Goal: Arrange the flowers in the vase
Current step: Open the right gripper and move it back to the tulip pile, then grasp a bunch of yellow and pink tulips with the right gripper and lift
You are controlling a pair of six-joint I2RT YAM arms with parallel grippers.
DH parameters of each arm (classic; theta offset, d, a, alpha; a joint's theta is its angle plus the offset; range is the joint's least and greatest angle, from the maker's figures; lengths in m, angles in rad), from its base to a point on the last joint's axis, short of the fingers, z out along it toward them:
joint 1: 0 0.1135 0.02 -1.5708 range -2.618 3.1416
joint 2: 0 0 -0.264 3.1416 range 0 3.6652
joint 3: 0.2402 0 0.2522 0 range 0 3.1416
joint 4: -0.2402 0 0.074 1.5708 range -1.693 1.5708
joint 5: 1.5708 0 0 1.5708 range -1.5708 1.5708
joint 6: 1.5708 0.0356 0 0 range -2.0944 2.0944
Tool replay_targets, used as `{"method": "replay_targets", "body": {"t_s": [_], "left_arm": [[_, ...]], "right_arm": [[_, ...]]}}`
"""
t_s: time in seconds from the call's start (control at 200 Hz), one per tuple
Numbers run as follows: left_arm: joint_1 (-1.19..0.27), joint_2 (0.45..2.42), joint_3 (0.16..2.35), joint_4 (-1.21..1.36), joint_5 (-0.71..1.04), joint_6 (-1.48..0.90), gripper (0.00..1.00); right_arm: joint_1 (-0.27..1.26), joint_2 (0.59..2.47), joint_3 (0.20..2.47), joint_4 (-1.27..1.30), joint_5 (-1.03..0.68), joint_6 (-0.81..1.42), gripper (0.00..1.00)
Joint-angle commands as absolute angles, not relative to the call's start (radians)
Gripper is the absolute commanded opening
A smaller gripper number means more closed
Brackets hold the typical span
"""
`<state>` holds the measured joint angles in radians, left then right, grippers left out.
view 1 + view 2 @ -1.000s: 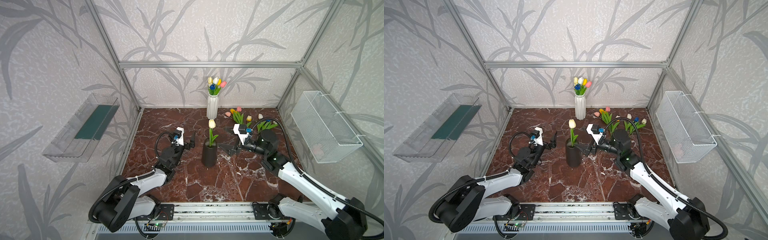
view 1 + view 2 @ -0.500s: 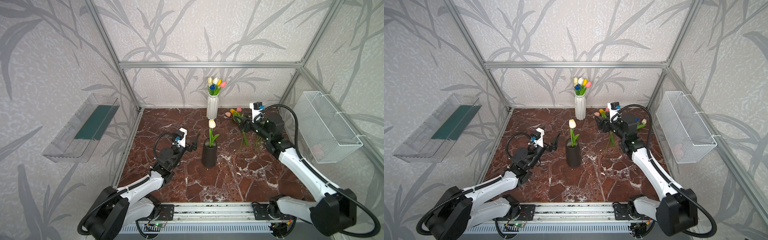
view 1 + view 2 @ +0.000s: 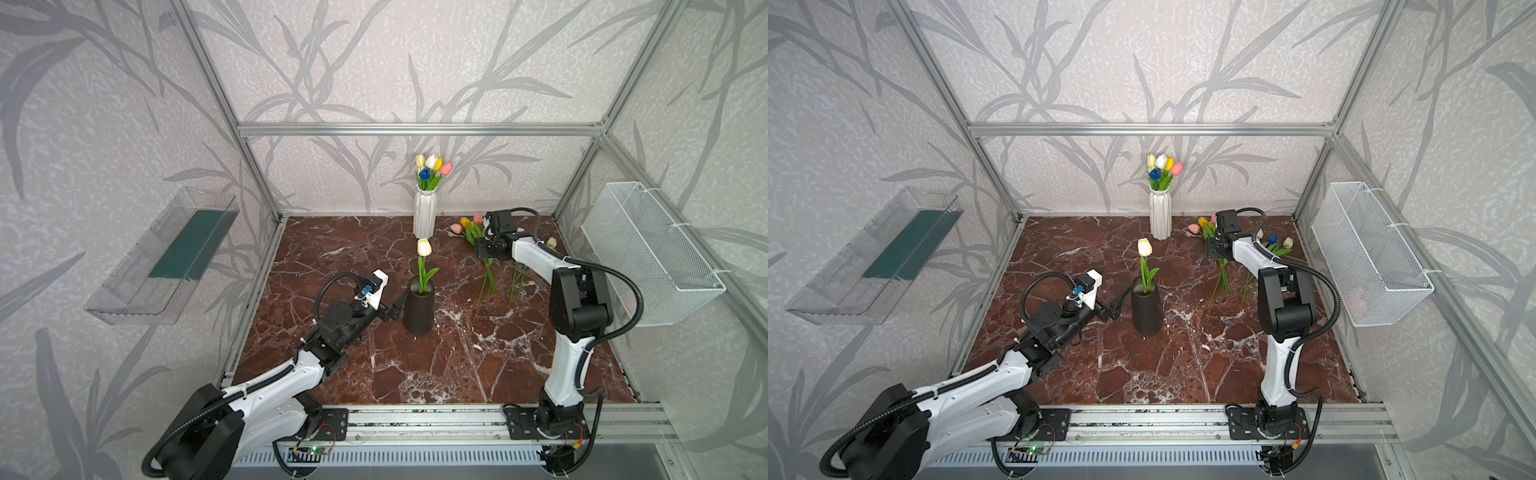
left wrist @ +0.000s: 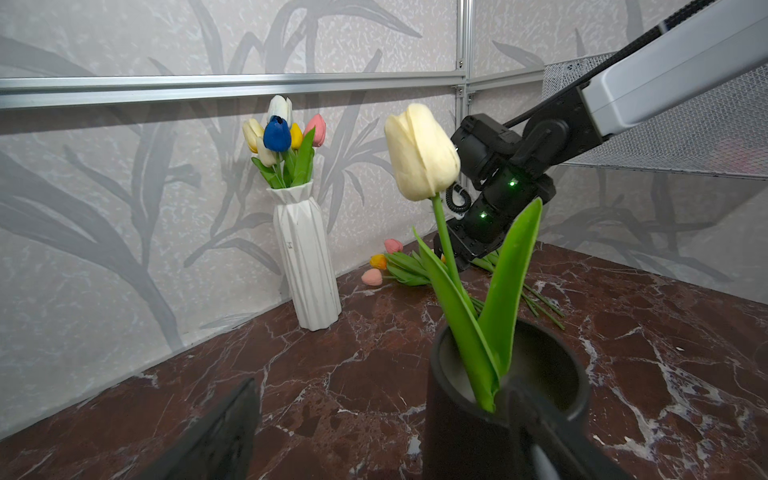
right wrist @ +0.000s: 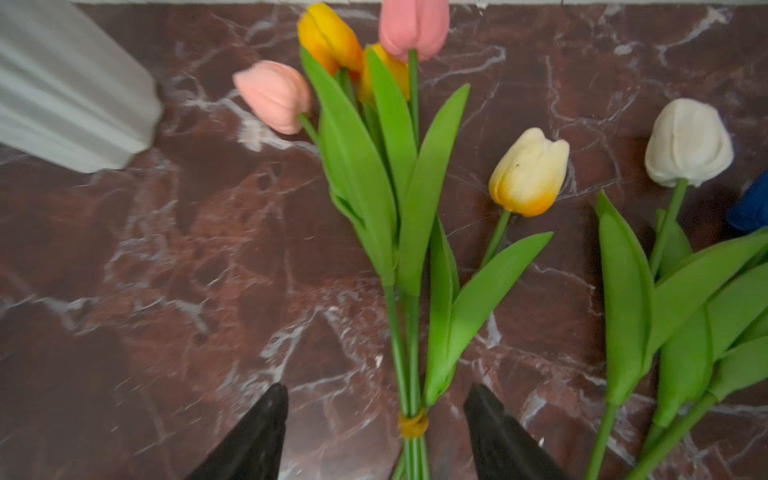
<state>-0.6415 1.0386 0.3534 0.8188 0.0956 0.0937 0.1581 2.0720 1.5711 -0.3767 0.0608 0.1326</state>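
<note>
My open right gripper (image 5: 376, 392) straddles the banded tulip bunch (image 5: 399, 166); next, I must pinch its stems. Left gripper (image 3: 394, 307) also open.

Left pincer (image 4: 382, 388), right pincer (image 5: 376, 390) (both agape)

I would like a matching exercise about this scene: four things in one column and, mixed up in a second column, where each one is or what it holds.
Things:
1. black vase
2. white vase
3. wire basket
4. tied bunch of tulips

States:
A. holds several mixed tulips
B. lies flat on the table
C. holds one cream tulip
D. hangs on the wall

Pairs: 1-C, 2-A, 3-D, 4-B.
</note>
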Motion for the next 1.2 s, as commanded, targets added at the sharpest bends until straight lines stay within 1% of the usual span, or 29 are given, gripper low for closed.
{"method": "replay_targets", "body": {"t_s": [0.0, 0.165, 0.225, 0.375, 0.505, 0.635, 0.695, 0.85, 0.865, 0.915, 0.95, 1.035, 1.095, 1.195], "left_arm": [[-0.647, 1.046, 0.349, 0.806, 0.123, 0.078, 0.92], [-0.649, 1.084, 0.341, 0.841, 0.102, 0.09, 0.92], [-0.649, 1.106, 0.344, 0.862, 0.088, 0.093, 0.92], [-0.647, 1.149, 0.354, 0.883, 0.06, 0.09, 0.92], [-0.647, 1.17, 0.352, 0.906, 0.055, 0.089, 0.92], [-0.647, 1.165, 0.349, 0.908, 0.05, 0.09, 0.91], [-0.647, 1.157, 0.345, 0.907, 0.049, 0.093, 0.92], [-0.647, 1.134, 0.342, 0.894, 0.045, 0.101, 0.92], [-0.647, 1.133, 0.341, 0.893, 0.045, 0.101, 0.92], [-0.647, 1.123, 0.337, 0.893, 0.039, 0.103, 0.92], [-0.647, 1.114, 0.333, 0.893, 0.037, 0.106, 0.92], [-0.647, 1.085, 0.321, 0.9, 0.024, 0.109, 0.92], [-0.647, 1.06, 0.315, 0.904, 0.019, 0.109, 0.92], [-0.647, 1.003, 0.311, 0.897, 0.012, 0.107, 0.92]], "right_arm": [[0.121, 2.158, 1.713, -0.541, 0.039, 0.091, 0.63], [0.116, 2.282, 1.875, -0.65, -0.027, 0.011, 0.55], [0.121, 2.291, 1.889, -0.658, -0.046, -0.004, 0.54], [0.135, 2.292, 1.868, -0.611, -0.041, -0.023, 0.53], [0.144, 2.326, 1.895, -0.615, -0.034, -0.028, 0.52], [0.146, 2.381, 1.968, -0.677, -0.018, -0.024, 0.47], [0.146, 2.402, 2.002, -0.707, -0.013, -0.021, 0.43], [0.149, 2.435, 2.043, -0.736, -0.005, -0.014, 0.44], [0.149, 2.436, 2.045, -0.737, -0.006, -0.014, 0.42], [0.149, 2.44, 2.053, -0.743, -0.006, -0.014, 0.29], [0.15, 2.435, 2.054, -0.744, -0.006, -0.014, 0.23], [0.156, 2.401, 2.04, -0.734, -0.007, -0.014, 0.16], [0.161, 2.357, 2.031, -0.73, -0.02, -0.011, 0.09], [0.174, 2.229, 1.978, -0.699, -0.043, 0.005, 0.01]]}}
